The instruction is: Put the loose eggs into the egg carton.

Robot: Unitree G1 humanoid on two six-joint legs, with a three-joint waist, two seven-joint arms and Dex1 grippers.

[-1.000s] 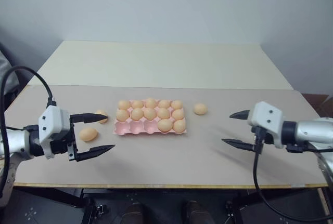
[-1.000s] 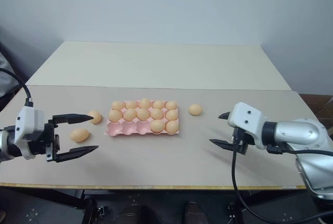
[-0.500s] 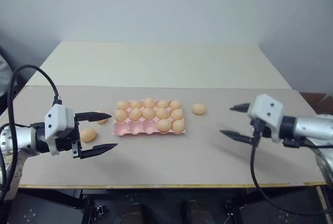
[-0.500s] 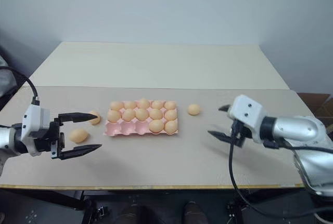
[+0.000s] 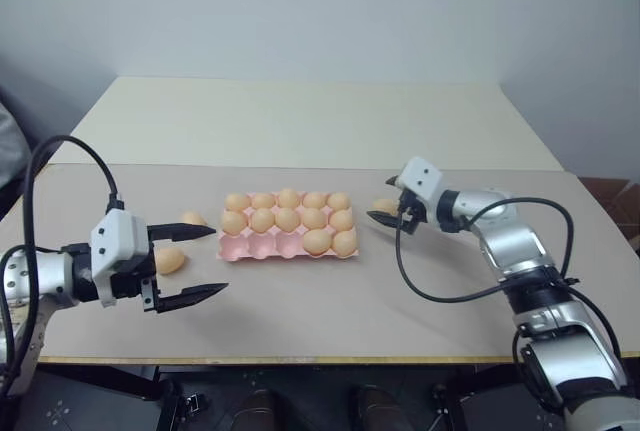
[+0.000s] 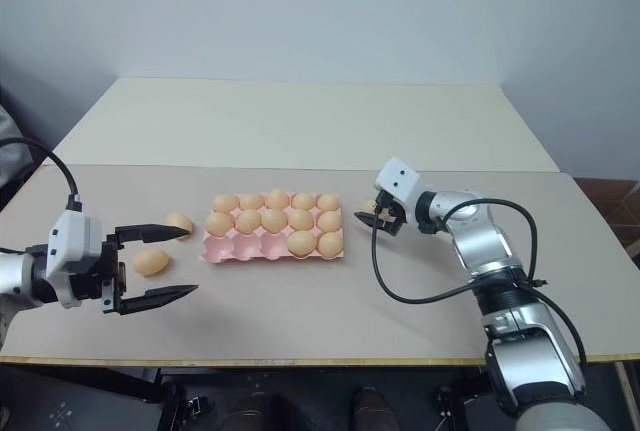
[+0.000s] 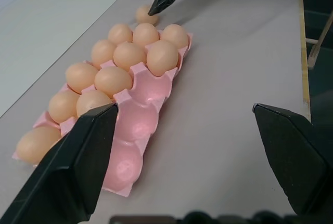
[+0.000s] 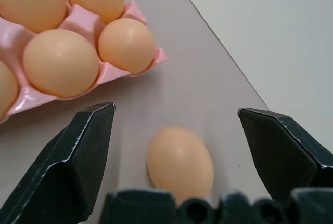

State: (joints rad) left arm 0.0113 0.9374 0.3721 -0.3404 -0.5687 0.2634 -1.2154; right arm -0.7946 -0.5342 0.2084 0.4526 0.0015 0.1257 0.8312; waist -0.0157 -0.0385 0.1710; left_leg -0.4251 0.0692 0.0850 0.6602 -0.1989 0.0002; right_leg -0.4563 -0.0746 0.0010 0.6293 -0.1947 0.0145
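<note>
Jaws spread wide, the right gripper (image 8: 177, 146) straddles a loose pale orange-tan oval egg (image 8: 180, 162) just beside the pink moulded egg tray (image 5: 262, 246), apparently untouched. The left gripper (image 5: 200, 263) gapes empty near two more eggs (image 5: 169, 260).

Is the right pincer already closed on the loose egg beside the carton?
No: the right pincer stands open around the egg.

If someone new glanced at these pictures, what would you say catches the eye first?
The pink egg carton in the middle of the table, nearly full of eggs with three front cups bare. Next, the right gripper, open, straddling a loose egg right of the carton. The open left gripper hovers near two more loose eggs.
</note>
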